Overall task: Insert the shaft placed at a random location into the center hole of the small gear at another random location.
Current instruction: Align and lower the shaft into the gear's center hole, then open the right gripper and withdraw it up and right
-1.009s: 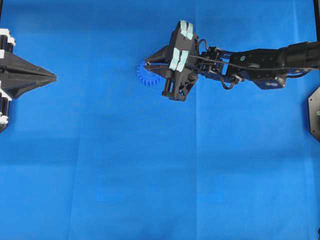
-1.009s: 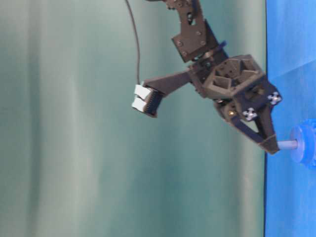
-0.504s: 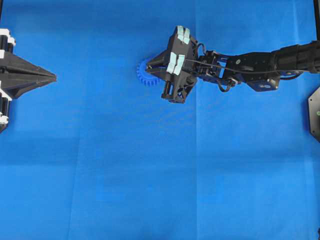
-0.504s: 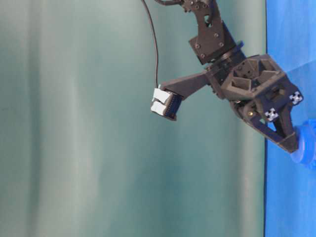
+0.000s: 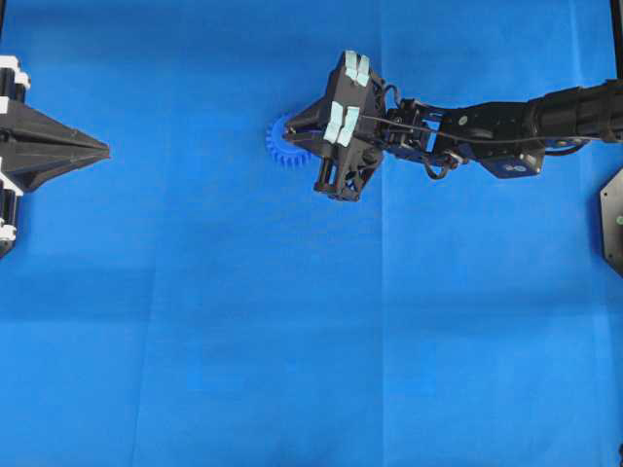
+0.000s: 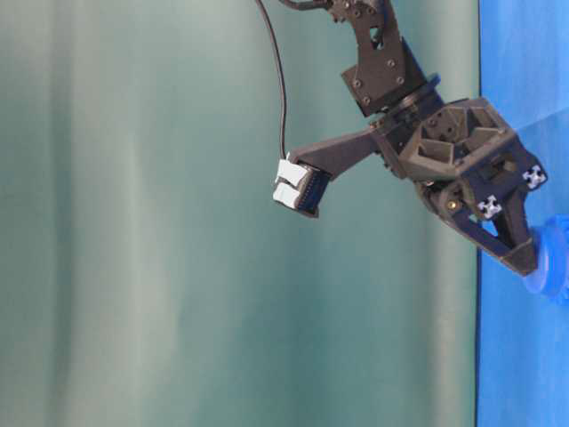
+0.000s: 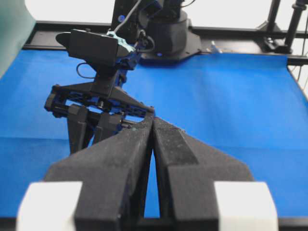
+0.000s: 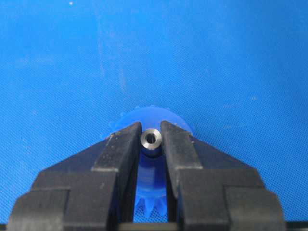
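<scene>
The small gear [image 5: 283, 147], bright blue and toothed, lies flat on the blue mat, half covered by my right gripper [image 5: 293, 125]. In the right wrist view the right gripper [image 8: 150, 134] is shut on the shaft [image 8: 150, 140], whose silvery ringed end shows between the fingertips, directly over the gear [image 8: 153, 168]. The center hole is hidden under the shaft. At table level the gripper's tip [image 6: 524, 261] rests against the gear's hub [image 6: 553, 267], with no length of shaft showing between them. My left gripper [image 5: 103, 151] stays at the left edge, shut and empty, its tips [image 7: 153, 118] pressed together.
A blue mat [image 5: 292, 321] covers the table. A black mount [image 5: 613, 219] stands at the right edge. The right arm [image 5: 487, 126] reaches in from the right. A green backdrop [image 6: 178, 267] fills the table-level view.
The right gripper came down with the shaft, so the bare length of pin seen above the hub a second ago is gone. Little has moved in the last half second. The left arm held still.
</scene>
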{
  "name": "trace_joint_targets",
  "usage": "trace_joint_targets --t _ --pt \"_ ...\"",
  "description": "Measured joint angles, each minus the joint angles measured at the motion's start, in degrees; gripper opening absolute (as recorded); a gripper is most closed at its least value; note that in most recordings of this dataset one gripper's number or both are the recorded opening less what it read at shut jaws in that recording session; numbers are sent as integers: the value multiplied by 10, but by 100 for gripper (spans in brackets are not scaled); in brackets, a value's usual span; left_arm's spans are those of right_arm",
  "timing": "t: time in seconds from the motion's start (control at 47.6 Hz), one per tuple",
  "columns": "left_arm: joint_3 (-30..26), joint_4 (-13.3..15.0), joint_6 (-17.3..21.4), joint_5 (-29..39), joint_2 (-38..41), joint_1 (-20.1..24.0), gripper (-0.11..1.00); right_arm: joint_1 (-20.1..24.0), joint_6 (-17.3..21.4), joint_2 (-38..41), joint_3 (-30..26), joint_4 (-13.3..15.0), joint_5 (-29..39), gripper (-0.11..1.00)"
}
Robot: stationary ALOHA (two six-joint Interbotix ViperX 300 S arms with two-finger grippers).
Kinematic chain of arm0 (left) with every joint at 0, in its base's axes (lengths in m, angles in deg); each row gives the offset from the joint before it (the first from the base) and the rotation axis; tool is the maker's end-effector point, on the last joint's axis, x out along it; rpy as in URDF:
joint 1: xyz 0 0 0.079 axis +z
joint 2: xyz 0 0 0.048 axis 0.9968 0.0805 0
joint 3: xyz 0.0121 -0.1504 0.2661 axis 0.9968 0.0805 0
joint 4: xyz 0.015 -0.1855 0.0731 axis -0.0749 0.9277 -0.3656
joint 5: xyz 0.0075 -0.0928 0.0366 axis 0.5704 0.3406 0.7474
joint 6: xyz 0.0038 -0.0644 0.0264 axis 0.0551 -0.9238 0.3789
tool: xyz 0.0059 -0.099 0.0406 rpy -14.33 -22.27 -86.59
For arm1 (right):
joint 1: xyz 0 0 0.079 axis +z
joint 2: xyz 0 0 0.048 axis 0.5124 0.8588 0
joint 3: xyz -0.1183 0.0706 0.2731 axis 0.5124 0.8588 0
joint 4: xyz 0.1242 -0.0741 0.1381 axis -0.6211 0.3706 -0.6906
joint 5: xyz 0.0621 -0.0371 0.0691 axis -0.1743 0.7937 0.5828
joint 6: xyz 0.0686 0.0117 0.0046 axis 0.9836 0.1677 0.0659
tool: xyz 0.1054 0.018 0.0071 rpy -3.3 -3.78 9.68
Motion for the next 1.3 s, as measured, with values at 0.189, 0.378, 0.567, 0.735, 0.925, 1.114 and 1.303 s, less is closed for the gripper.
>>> trace_joint_targets --t 0.189,0.378,0.567,0.735,0.925,1.114,1.303 --pt "0 0 0 0 0 1 0 1 2 0 0 0 1 42" --pt "0 0 0 0 0 1 0 2 4 0 0 -4 1 84" --pt "0 0 0 0 0 1 0 3 4 0 0 -5 1 75" --pt "0 0 0 0 0 1 0 3 3 -17 0 -6 7 76" --pt "0 0 0 0 0 1 0 3 -2 -74 1 -6 31 75" --pt "0 0 0 0 0 1 0 3 -3 -114 1 -6 54 75" --pt "0 0 0 0 0 0 0 3 -3 -126 1 -5 61 75"
